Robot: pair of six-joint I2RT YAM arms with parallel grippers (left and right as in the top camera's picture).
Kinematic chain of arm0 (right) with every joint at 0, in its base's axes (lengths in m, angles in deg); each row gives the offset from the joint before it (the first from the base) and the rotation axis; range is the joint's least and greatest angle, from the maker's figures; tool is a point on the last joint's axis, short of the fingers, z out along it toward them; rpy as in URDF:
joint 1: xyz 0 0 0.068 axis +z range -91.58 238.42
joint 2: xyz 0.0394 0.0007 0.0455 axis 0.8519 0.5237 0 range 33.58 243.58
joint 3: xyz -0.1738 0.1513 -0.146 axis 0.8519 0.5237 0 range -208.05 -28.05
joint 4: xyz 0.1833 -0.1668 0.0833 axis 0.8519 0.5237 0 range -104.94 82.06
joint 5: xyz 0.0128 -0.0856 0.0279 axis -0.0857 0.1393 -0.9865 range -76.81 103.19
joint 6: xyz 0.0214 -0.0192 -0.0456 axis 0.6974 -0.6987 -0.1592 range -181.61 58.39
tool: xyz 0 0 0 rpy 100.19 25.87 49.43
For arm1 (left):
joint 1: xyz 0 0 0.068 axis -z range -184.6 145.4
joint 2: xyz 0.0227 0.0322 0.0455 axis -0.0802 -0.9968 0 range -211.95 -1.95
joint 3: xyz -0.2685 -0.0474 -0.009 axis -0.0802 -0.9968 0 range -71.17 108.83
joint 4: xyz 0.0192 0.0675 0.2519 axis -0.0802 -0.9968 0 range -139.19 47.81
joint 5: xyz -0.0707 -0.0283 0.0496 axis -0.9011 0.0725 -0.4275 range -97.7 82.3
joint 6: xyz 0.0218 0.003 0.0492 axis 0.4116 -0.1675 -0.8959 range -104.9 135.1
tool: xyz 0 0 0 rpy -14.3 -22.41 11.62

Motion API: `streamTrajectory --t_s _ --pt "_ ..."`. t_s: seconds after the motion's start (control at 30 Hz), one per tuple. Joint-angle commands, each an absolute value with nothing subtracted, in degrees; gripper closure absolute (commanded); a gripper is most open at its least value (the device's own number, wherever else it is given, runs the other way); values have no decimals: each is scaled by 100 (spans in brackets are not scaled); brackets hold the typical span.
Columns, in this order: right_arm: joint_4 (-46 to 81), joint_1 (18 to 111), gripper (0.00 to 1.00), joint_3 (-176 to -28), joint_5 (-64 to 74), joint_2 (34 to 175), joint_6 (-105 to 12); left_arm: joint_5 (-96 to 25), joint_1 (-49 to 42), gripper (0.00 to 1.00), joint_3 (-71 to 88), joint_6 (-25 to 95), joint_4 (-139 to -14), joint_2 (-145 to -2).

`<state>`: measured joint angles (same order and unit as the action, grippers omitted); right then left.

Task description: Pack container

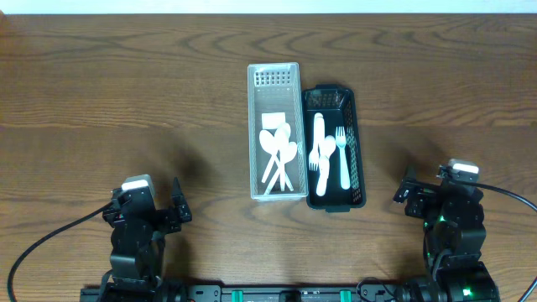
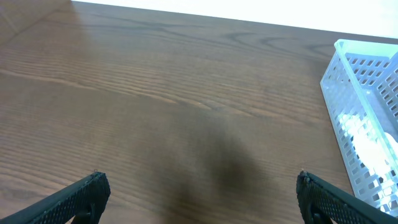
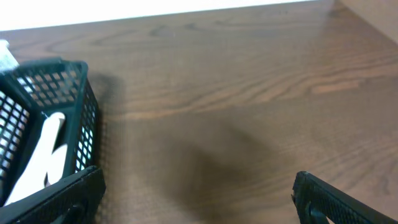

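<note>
A white slotted basket stands mid-table and holds several white plastic spoons. Against its right side stands a black mesh basket holding white forks and a white utensil. My left gripper is open and empty at the front left, well apart from the baskets. My right gripper is open and empty at the front right. The left wrist view shows the white basket at its right edge. The right wrist view shows the black basket at its left edge, with a white utensil inside.
The wooden table lies bare on both sides of the baskets. Black cables run from each arm's wrist toward the front corners.
</note>
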<state>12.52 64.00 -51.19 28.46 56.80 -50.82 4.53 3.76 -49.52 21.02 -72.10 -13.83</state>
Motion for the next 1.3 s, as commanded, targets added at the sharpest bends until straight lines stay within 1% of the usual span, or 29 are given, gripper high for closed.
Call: streamTrajectory --t_s 0.0,0.57,0.67,0.87,0.97,1.1,1.27 --pt "1366 6433 1 -5116 2946 5684 -4964 496 389 2 -4922 2023 -7189 -1352" --pt "2616 6433 1 -5116 2933 5509 -4966 496 389 2 -4922 2023 -7189 -1352" --pt "2844 6435 1 -5116 2903 5011 -4962 496 389 2 -4922 2023 -7189 -1352" --pt "2743 6433 1 -4830 2271 3632 -4964 496 389 2 -4922 2023 -7189 -1352" --pt "2260 6389 1 -4474 2197 3420 -4966 496 389 2 -4922 2023 -7189 -1352" --pt "879 6389 1 -3927 2153 3420 -4992 496 389 2 -4922 2023 -7189 -1352" --pt "-1016 6389 1 -3206 2221 3409 -5460 496 389 2 -4922 2023 -7189 -1352"
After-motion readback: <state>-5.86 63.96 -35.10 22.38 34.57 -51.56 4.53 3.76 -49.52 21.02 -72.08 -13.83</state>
